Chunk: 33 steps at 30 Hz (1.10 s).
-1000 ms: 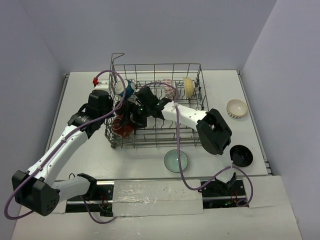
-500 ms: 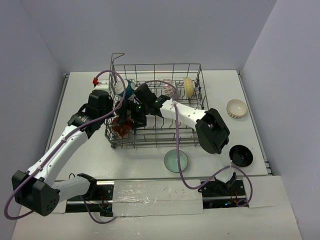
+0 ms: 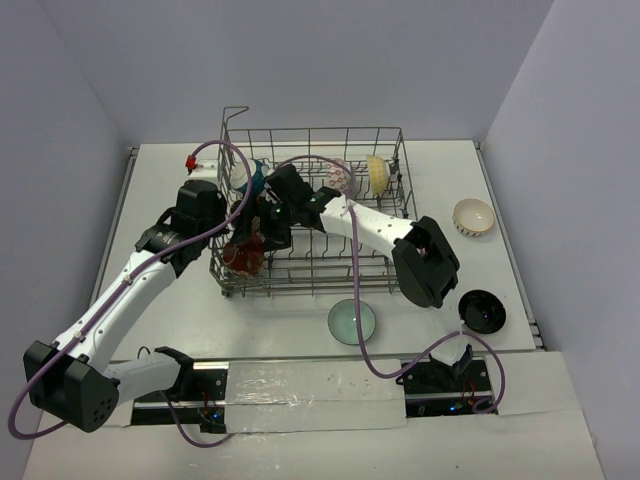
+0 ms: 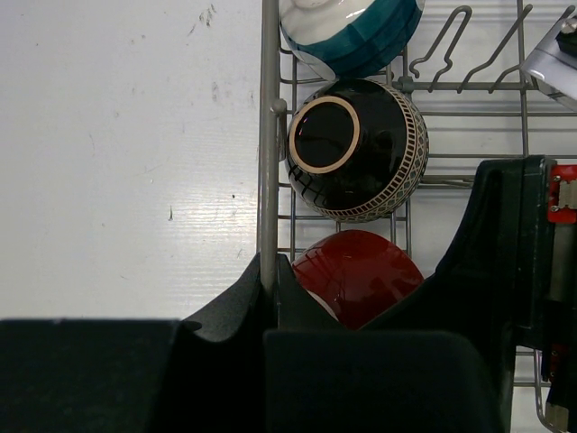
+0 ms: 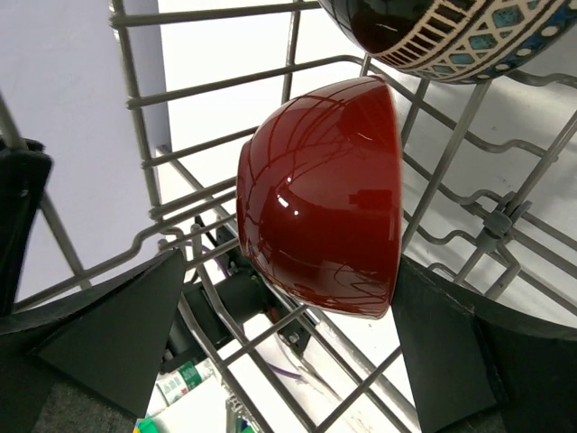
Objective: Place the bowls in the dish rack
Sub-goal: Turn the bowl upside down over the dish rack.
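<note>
Plain white table (image 3: 170,190) boxed in by 3 pale lavender walls (image 3: 300,60), pretty bare setup. Up close the tabletop shows a few dark specks and scuffs (image 4: 206,13). A crinkly white strip (image 3: 315,395) runs along the near edge.

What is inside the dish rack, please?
In the dish rack: a red bowl, a black patterned bowl and a blue bowl along its left side; a red-patterned bowl and a cream bowl at the far side. The right arm covers the middle.
</note>
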Available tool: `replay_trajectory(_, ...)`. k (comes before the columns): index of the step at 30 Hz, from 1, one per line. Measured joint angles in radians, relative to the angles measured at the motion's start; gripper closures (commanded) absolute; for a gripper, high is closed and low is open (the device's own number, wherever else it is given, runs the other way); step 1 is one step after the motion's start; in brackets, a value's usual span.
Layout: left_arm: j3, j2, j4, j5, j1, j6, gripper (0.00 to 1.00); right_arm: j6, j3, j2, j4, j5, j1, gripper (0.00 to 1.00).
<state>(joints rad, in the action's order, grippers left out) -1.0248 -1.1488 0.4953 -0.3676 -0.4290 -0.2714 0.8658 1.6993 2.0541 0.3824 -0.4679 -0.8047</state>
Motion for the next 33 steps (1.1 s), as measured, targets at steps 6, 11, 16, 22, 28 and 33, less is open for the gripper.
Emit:
replay_trajectory(6, 0.000, 0.000, 0.000, 0.000, -0.001, 0.000, 1.00, -0.015, -0.039, -0.003, -0.023, 0.003, 0.003, 0.00)
replay_trajectory(11, 0.000, 0.000, 0.001, 0.000, -0.002, -0.001, 1.00, -0.035, -0.037, -0.004, -0.014, 0.004, 0.006, 0.00)
replay_trajectory(16, 0.000, 0.000, 0.000, -0.001, -0.005, -0.004, 1.00, -0.060, -0.016, -0.004, 0.022, 0.013, 0.014, 0.00)
replay_trajectory(22, 0.000, 0.000, 0.000, -0.001, -0.006, -0.006, 1.00, -0.087, 0.010, -0.004, 0.062, 0.042, 0.025, 0.00)
replay_trajectory(28, 0.000, 0.000, -0.001, -0.001, -0.010, -0.011, 1.00, -0.106, 0.031, -0.004, 0.098, 0.063, 0.025, 0.00)
replay_trajectory(33, 0.000, 0.000, -0.001, -0.001, -0.011, -0.011, 1.00, -0.124, 0.074, -0.004, 0.149, 0.093, 0.029, 0.00)
